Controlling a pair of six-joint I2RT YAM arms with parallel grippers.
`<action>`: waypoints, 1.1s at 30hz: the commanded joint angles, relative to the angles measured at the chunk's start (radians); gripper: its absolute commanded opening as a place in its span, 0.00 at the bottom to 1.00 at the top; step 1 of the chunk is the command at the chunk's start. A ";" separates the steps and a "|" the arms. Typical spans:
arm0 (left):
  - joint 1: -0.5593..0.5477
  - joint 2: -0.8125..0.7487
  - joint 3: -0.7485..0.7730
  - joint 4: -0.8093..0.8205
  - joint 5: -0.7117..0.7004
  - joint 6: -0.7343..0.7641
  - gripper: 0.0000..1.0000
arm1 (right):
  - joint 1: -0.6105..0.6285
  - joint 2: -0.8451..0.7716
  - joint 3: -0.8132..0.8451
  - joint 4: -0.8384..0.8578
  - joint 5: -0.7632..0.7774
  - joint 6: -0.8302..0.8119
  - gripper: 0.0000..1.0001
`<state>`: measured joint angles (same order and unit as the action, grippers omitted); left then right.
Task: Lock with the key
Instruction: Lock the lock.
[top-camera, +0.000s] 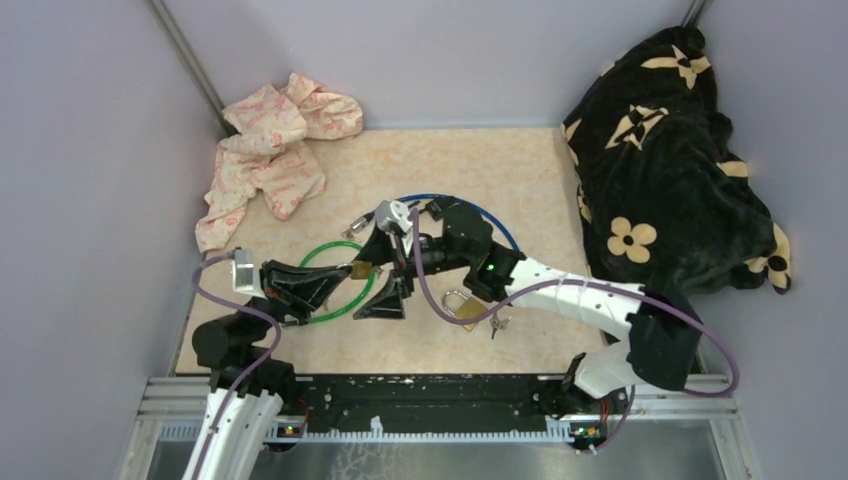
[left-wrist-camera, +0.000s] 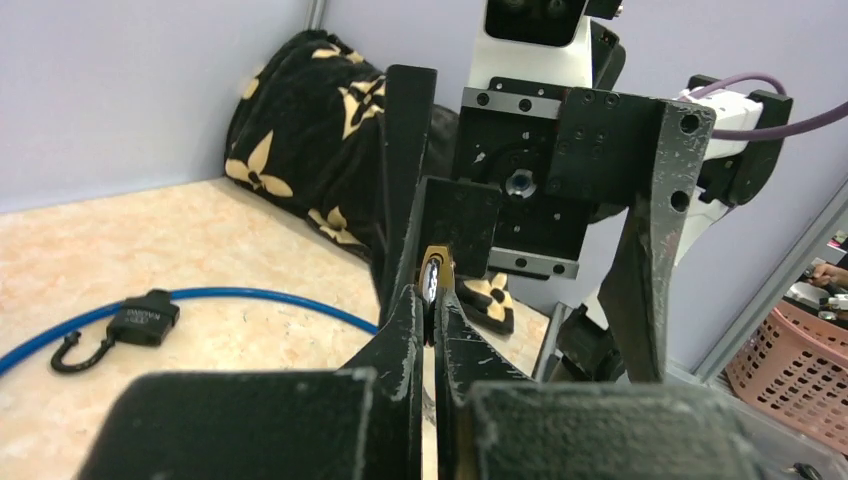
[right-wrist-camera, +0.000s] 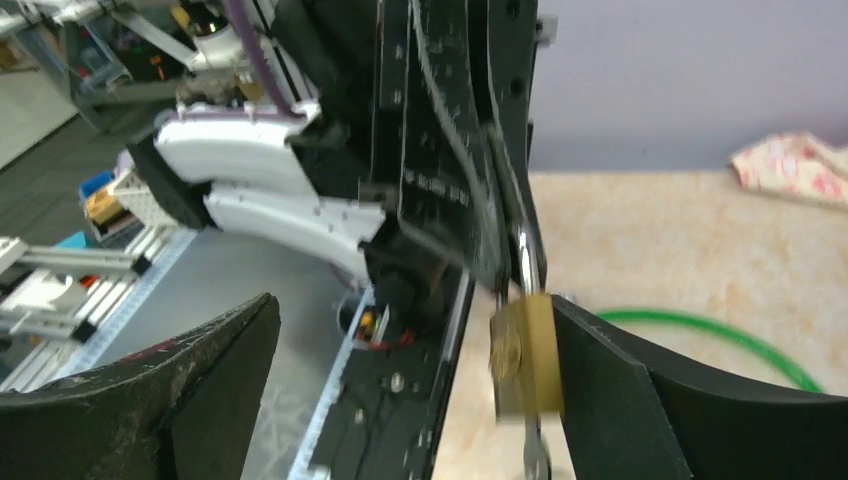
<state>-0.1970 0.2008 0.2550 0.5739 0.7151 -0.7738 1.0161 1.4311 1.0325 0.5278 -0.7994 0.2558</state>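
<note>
Above beige marbled tabletop (top-camera: 500, 170), left gripper (top-camera: 348, 272) pinches small brass padlock (right-wrist-camera: 525, 350) inside the spread right gripper (top-camera: 384, 270), whose off-centre closing could knock it loose.

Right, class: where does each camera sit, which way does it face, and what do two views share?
Top external: above and behind, looking down on the table; left arm and right arm show.
Left wrist: high over the table, facing the black blanket; left pincer shut on the brass padlock.
Right wrist: faces the left arm; right pincer open.
Shared: the brass padlock, in both wrist views.
</note>
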 joint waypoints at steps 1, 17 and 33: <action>0.020 -0.036 -0.001 -0.058 0.060 0.003 0.00 | -0.087 -0.178 -0.066 -0.190 -0.081 -0.075 0.98; 0.027 -0.045 0.027 -0.125 0.126 0.073 0.00 | -0.109 -0.192 0.024 -0.428 -0.009 -0.204 0.51; 0.030 -0.041 0.026 -0.106 0.134 0.072 0.00 | -0.105 -0.089 0.104 -0.507 -0.047 -0.211 0.25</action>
<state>-0.1738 0.1688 0.2535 0.4252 0.8425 -0.7063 0.9031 1.3434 1.0691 0.0170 -0.8242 0.0639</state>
